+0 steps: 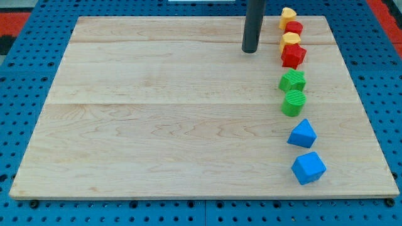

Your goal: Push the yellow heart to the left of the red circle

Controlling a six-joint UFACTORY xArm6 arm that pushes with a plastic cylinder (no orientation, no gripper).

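across the middle of the view lies the board (188,119), a pale wooden top on a blue pegged base (19,125) that frames it on all sides. the rod (254,22) comes down from the far edge, dark and upright, and the tip (250,51) rests on the board in its far right part, just left of the column of blocks and apart from them. the arm carries no jaws, only this rod, so nothing is held.

all the blocks stand in one rough column down the right side. nearest are two blue blocks, the near blue block (308,167) and the far blue block (302,134); their shapes cannot be told. beyond them sit the green cylinder (293,103) and, touching it, the green star (292,81). farther on is the red star (293,56), with the yellow hexagon (291,39) touching its far side, level with the tip and to its right. then comes the red circle (294,27), just beyond the hexagon, and farthest, at the board's edge, the yellow heart (287,15).
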